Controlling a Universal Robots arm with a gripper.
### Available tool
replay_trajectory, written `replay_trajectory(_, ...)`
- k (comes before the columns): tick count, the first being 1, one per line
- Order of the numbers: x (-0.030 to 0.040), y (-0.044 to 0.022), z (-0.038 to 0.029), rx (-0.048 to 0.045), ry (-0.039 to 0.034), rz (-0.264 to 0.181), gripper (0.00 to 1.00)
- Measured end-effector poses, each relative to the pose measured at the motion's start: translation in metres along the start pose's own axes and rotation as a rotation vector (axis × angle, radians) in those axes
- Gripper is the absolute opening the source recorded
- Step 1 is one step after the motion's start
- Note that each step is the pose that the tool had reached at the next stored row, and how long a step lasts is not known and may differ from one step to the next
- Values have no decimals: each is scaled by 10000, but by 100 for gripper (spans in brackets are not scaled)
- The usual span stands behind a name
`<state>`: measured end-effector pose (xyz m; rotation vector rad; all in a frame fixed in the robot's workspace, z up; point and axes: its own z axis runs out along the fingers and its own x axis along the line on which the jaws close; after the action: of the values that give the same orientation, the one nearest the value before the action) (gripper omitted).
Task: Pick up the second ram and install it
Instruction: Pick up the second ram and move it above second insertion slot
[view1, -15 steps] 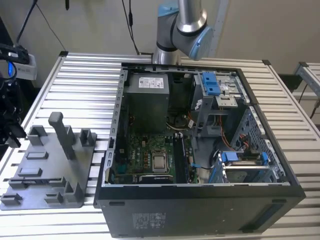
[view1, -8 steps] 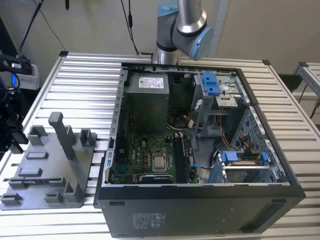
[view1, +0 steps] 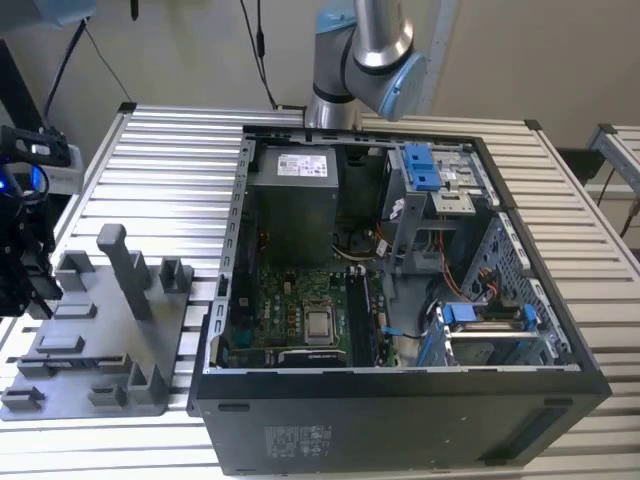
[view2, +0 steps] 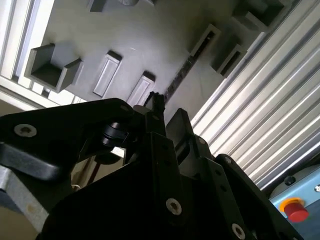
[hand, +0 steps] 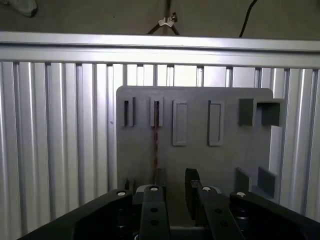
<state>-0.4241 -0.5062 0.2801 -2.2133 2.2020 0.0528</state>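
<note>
On the grey holder the second ram stands edgewise, lengthwise toward the open, empty gripper.

Reads as a robotics lab or test cell, not a home or office. Your bench is a ribbed aluminium-profile table, with a second one like it at the exterior view's right edge. A robot arm rises at the bench's far side. A desktop computer case lies on its side with the panel off, its motherboard and power supply exposed. Just beside it sits a grey fixture plate with slots and posts for parts. A red stop button shows in the second wrist view. Behind is a bare pale wall with cables hanging down.
</note>
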Motion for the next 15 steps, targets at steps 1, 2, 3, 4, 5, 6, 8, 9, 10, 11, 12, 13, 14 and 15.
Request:
replay_trajectory(1,6,-3,17,-2,0,-32,30)
replay_trajectory(2,11,-9,35,-2,0,-61,30)
replay_trajectory(3,16,-15,54,-3,0,-90,30)
replay_trajectory(4,21,-20,72,-4,0,-117,30)
replay_trajectory(5,26,-25,90,-4,0,-139,30)
replay_trajectory(6,30,-28,107,-6,1,-159,30)
replay_trajectory(8,34,-28,143,-7,2,-194,30)
replay_trajectory(9,35,-29,161,-7,2,-207,30)
replay_trajectory(10,36,-30,169,-6,0,-209,30)
replay_trajectory(11,36,-30,168,-8,2,-210,30)
replay_trajectory(12,36,-29,168,-9,2,-210,30)
replay_trajectory(13,36,-30,168,-9,3,-211,30)
replay_trajectory(14,36,-30,168,-9,3,-210,30)
replay_trajectory(15,36,-30,168,-8,2,-211,30)
